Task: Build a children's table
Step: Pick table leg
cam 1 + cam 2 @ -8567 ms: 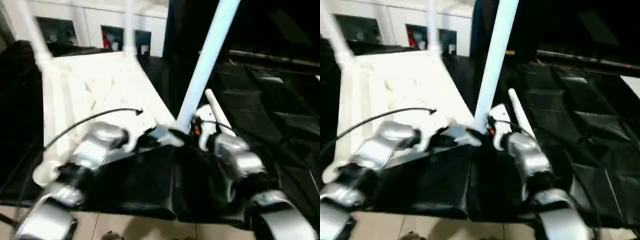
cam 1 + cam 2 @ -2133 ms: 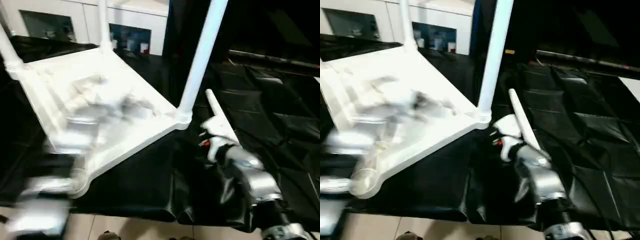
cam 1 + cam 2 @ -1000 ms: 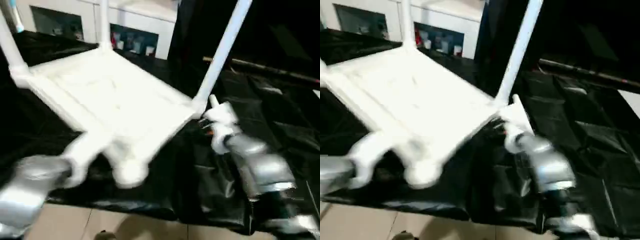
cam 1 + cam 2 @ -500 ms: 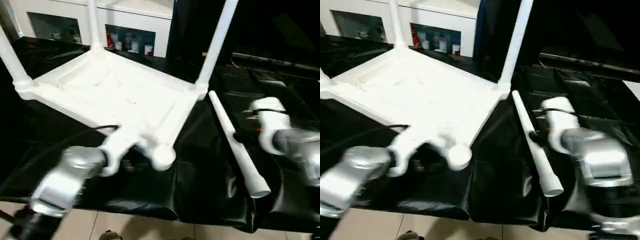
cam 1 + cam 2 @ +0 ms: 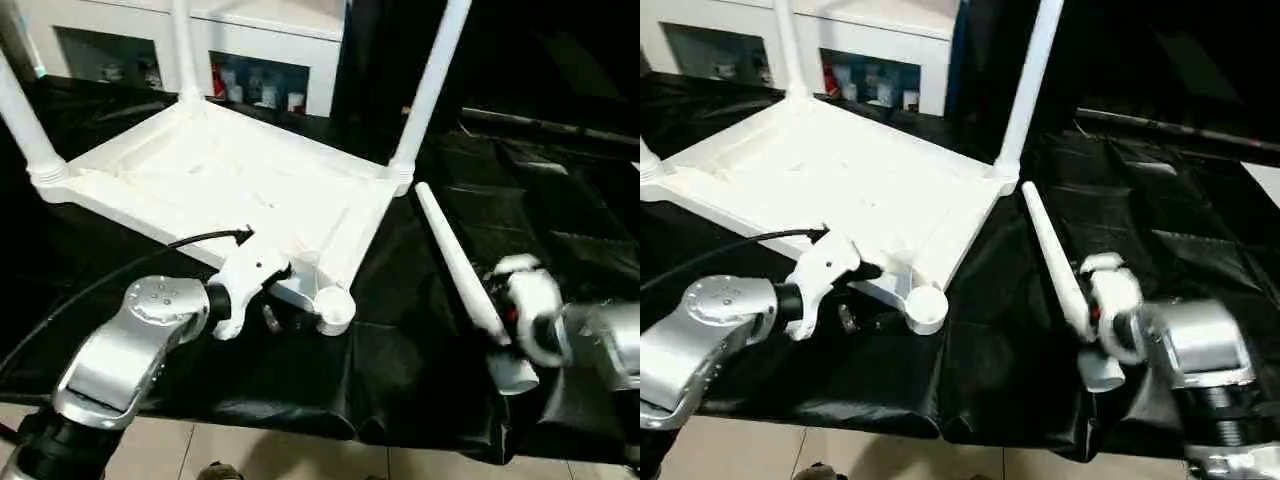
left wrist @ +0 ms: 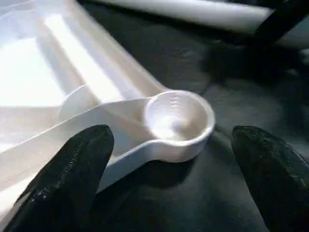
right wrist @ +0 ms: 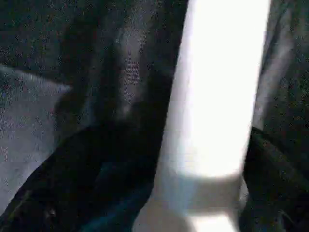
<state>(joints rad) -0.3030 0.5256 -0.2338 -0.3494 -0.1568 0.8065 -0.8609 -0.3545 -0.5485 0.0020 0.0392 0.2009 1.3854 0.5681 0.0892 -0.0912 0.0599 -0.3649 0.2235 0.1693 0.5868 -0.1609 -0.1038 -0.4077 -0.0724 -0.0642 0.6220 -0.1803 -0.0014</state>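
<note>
While no writing is legible, the tabletop (image 5: 230,190) looks plain white.

Silver forearms (image 5: 130,345), white wrists (black cable) (image 5: 120,270).

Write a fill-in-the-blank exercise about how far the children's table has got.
1. ____ legs stand in the upturned tabletop.
2. The loose leg lies on the ____ cloth.
3. The near corner socket is ____.
4. The left gripper is ____, fingers astride that socket.

Missing words: three; black; empty; open
</note>
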